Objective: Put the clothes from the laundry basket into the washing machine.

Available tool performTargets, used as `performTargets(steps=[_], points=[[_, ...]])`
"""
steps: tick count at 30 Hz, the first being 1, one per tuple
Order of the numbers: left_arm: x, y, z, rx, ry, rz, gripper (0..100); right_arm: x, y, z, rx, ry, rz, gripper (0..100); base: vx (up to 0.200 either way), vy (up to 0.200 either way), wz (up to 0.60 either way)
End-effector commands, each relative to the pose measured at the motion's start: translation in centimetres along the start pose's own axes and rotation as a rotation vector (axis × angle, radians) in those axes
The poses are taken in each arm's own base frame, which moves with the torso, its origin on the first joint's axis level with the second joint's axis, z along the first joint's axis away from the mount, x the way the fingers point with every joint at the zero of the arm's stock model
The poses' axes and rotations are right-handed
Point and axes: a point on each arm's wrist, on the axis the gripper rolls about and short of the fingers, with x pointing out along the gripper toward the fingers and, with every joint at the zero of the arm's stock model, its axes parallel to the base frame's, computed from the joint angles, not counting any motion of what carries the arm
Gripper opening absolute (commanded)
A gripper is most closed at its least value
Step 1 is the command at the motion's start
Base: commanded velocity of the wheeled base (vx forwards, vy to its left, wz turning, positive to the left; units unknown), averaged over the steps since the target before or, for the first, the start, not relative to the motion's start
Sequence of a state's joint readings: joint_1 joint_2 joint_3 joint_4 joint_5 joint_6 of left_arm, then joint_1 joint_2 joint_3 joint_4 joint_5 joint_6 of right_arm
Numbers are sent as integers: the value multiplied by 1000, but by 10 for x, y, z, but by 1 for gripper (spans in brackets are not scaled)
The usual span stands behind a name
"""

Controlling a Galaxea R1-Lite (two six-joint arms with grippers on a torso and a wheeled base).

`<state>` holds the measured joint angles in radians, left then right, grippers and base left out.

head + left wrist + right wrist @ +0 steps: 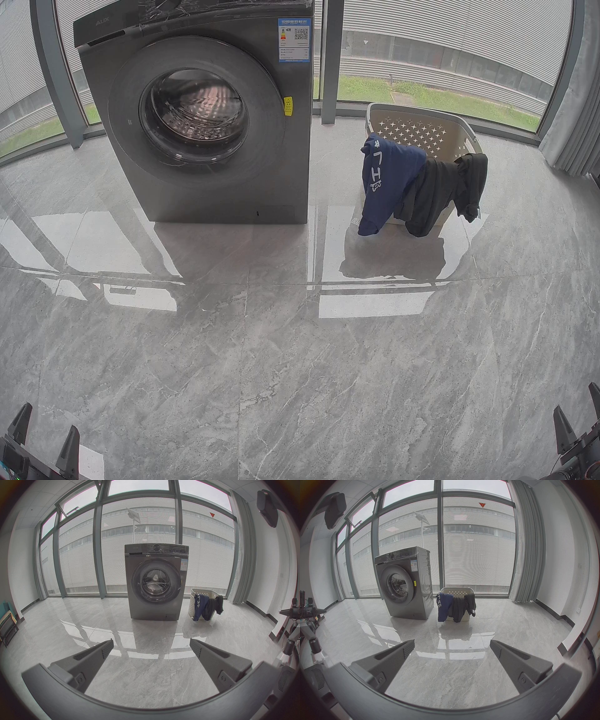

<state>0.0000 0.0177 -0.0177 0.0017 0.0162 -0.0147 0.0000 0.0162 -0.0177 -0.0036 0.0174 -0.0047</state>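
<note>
My left gripper [150, 642] and right gripper [451, 642] are open, empty; clothes [387, 178] drape the laundry basket [431, 114] beside the washing machine [200, 119].

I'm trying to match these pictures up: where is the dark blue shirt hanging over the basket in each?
Head view: the dark blue cloth shirt drapes over the pale plastic laundry basket's near rim, right of centre.
Left wrist view: shirt on the basket's front, nearest the grey metal washing machine.
Right wrist view: likewise, beside the machine.
Shared landmark: the washing machine.
</note>
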Motion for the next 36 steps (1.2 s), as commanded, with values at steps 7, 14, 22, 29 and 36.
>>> performTargets(steps=[7, 14, 22, 29, 36], points=[[0, 0, -5, -2, 1, 1, 100, 0, 0, -5, -1, 0, 1, 100, 0, 0, 0], [0, 0, -5, 2, 1, -1, 100, 0, 0, -5, 0, 2, 1, 100, 171, 0, 0], [0, 0, -5, -7, 0, 1, 100, 0, 0, -5, -1, 0, 1, 100, 150, 0, 0], [0, 0, -5, -14, 0, 2, 100, 0, 0, -5, 0, 0, 1, 100, 0, 0, -257], [0, 0, -5, -8, 0, 2, 100, 0, 0, -5, 0, 0, 1, 100, 114, 0, 0]])
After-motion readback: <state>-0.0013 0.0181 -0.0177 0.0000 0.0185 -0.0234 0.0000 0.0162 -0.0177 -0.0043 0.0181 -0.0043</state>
